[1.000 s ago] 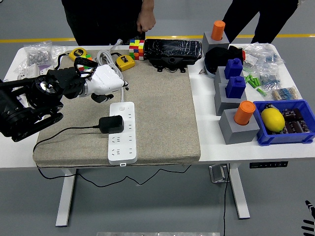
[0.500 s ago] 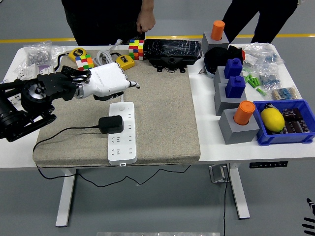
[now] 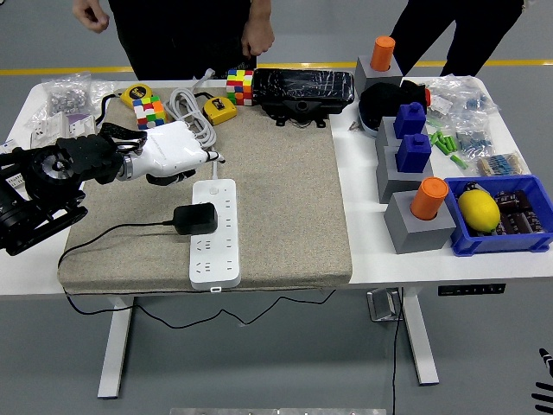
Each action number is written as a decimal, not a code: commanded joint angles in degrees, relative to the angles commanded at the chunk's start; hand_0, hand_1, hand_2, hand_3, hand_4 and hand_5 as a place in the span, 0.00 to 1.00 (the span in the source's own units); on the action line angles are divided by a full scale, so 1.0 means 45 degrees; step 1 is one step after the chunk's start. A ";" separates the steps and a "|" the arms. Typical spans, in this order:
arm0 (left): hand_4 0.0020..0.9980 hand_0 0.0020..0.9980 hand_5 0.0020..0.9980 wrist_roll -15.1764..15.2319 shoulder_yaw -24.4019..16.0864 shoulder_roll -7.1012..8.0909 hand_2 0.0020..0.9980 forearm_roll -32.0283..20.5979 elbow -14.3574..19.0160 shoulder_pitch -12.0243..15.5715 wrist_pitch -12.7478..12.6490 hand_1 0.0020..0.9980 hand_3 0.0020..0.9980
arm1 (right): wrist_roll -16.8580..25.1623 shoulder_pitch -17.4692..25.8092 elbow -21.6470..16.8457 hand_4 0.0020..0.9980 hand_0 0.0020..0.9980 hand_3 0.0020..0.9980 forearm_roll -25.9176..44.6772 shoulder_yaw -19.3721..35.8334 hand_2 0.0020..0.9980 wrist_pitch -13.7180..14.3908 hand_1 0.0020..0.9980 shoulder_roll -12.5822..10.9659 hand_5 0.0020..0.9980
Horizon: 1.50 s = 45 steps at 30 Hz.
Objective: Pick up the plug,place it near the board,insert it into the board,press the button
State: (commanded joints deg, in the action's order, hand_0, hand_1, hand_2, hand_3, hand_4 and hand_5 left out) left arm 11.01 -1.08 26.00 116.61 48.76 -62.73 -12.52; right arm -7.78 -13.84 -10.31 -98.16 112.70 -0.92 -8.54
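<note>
Plug (image 3: 195, 218) sits in board (image 3: 213, 233) — fingers (image 3: 206, 156) apart, behind it.

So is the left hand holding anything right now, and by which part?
Nothing. The left hand hovers empty behind the power strip; the black plug already sits in it.

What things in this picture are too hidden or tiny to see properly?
- Head view: the power strip's button is too small to tell whether it is pressed.
- Head view: the plug's prongs are hidden under its own black body.
- Head view: the left hand's palm faces down, hiding what is beneath it.
- Head view: the right hand is cut off by the bottom right corner.
- Head view: the people at the far side are cut off by the top edge.
</note>
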 joint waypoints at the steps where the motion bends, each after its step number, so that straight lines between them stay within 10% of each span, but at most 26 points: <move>1: 0.45 0.21 0.00 -0.0327 0.0047 0.0065 0.23 -0.0556 0.0122 0.0054 0.0538 0.08 0.82 | 0.0004 -0.0001 0.0000 1.00 0.84 0.77 -0.0021 0.0017 0.71 0.0004 0.75 0.0004 1.00; 9: 0.42 0.18 0.00 -0.1104 -0.0507 0.0175 0.20 -0.4742 0.0499 0.0331 0.2865 0.06 0.69 | -0.0028 0.0043 0.0000 1.00 0.84 0.77 -0.0052 0.0036 0.71 -0.0007 0.75 0.0010 1.00; 10: 0.57 0.17 0.00 -0.1237 -0.0699 0.0168 0.15 -0.5249 0.0484 0.0392 0.3092 0.03 0.69 | -0.0022 0.0030 0.0000 1.00 0.84 0.77 -0.0019 -0.0002 0.71 -0.0010 0.75 0.0011 1.00; 14: 0.57 0.17 0.00 -0.1593 -0.2200 0.0072 0.15 -0.7318 0.0448 0.0855 0.3839 0.03 0.69 | -0.0011 0.0031 0.0000 1.00 0.84 0.77 0.0065 -0.0083 0.71 -0.0018 0.75 0.0042 1.00; 21: 0.63 0.15 0.00 -0.4183 -0.4747 -0.0062 0.15 -1.1023 0.1177 0.1614 0.5241 0.01 0.72 | -0.0050 0.0166 0.0000 1.00 0.84 0.77 -0.0114 0.0101 0.71 -0.0013 0.75 0.0097 1.00; 22: 0.60 0.15 0.00 -0.4682 -0.4864 -0.0031 0.16 -1.1349 0.1354 0.1662 0.5495 0.02 0.85 | -0.0052 0.0168 0.0000 1.00 0.84 0.77 -0.0132 0.0102 0.71 -0.0019 0.75 0.0096 1.00; 33: 0.51 0.12 0.00 -0.7786 -0.4498 0.0250 0.18 -1.1706 0.2985 0.1621 0.5599 0.02 0.93 | -0.0046 0.0142 0.0000 1.00 0.84 0.77 -0.0055 -0.0030 0.71 -0.0031 0.75 0.0094 1.00; 45: 0.60 0.12 0.00 -0.8669 -0.3341 0.0382 0.22 -1.3729 0.3364 0.0590 0.6857 0.04 1.00 | -0.0090 0.0163 0.0000 1.00 0.84 0.76 -0.0084 0.0056 0.71 0.0022 0.75 0.0053 1.00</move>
State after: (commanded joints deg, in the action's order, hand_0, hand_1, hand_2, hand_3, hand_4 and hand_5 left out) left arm -27.99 -16.12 27.72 54.83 63.90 -60.07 18.34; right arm -8.18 -13.11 -10.31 -98.54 112.95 -0.82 -8.30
